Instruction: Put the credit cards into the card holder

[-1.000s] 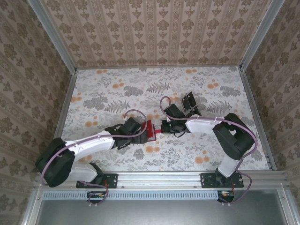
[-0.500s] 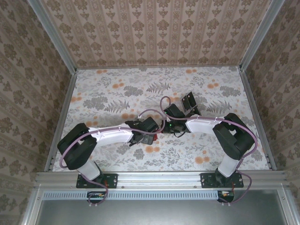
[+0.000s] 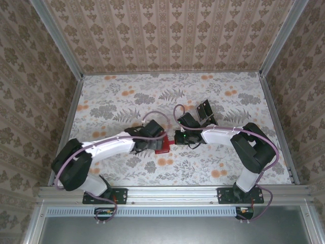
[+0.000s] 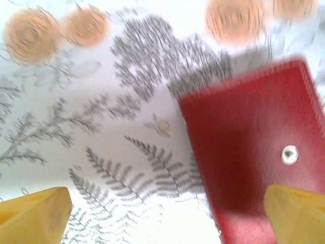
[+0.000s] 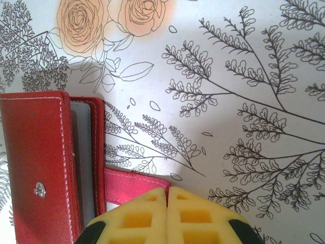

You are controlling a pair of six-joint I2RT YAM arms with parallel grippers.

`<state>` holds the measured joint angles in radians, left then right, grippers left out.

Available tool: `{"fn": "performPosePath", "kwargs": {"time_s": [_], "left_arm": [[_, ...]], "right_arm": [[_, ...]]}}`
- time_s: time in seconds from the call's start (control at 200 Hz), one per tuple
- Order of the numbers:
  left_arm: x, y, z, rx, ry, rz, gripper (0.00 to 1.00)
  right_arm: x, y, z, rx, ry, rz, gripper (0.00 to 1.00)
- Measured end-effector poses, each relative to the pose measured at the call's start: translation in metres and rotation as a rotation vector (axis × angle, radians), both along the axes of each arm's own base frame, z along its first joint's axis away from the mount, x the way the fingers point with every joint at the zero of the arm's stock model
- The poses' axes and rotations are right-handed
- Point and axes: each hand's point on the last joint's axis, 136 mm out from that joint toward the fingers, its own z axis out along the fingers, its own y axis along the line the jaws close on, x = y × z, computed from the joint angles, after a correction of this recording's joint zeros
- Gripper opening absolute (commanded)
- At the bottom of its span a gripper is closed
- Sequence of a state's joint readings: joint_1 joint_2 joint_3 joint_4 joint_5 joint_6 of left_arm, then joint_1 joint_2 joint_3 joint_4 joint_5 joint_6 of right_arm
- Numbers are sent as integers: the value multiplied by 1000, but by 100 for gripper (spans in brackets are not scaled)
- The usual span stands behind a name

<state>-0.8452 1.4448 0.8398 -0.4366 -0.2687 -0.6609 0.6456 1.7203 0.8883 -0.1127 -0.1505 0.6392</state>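
Note:
The card holder [image 3: 163, 146] is a small red wallet lying mid-table. In the right wrist view the card holder [image 5: 43, 162] shows a grey inside at its edge. Its red strap [image 5: 133, 183] runs between the yellow fingers of my right gripper [image 5: 167, 192], which is shut on it. My left gripper [image 4: 167, 223] hovers low over the wallet's left edge. It is open wide, with the card holder [image 4: 249, 152] and its silver snap toward the right fingertip [image 4: 297, 213]. The credit cards [image 3: 204, 110], black with pale patches, sit behind the right arm.
The floral table [image 3: 117, 101] is fenced by metal rails and patterned walls. Both forearms meet near the middle. Open surface lies at the back left and the front right.
The left arm swung in over the wallet half a second ago and has since drawn back slightly left, uncovering it. The right arm and its grip have stayed the same.

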Motion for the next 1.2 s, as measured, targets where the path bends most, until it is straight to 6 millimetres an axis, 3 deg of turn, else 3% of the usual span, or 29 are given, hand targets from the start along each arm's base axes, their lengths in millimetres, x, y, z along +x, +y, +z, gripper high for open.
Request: {"fn": "performPosePath", "kwargs": {"time_s": [0.15,0.265,1.2], "left_arm": [[32,18,17,-141,-23,99,100],[41,19,19,-196,-13,88,100],[43,1,-34,-76,116,-90,100]], "right_arm": [[0,0,0,0,0,0,1],[0,0,0,0,1,0,1],[0,0,0,2,2,1,2]]}}
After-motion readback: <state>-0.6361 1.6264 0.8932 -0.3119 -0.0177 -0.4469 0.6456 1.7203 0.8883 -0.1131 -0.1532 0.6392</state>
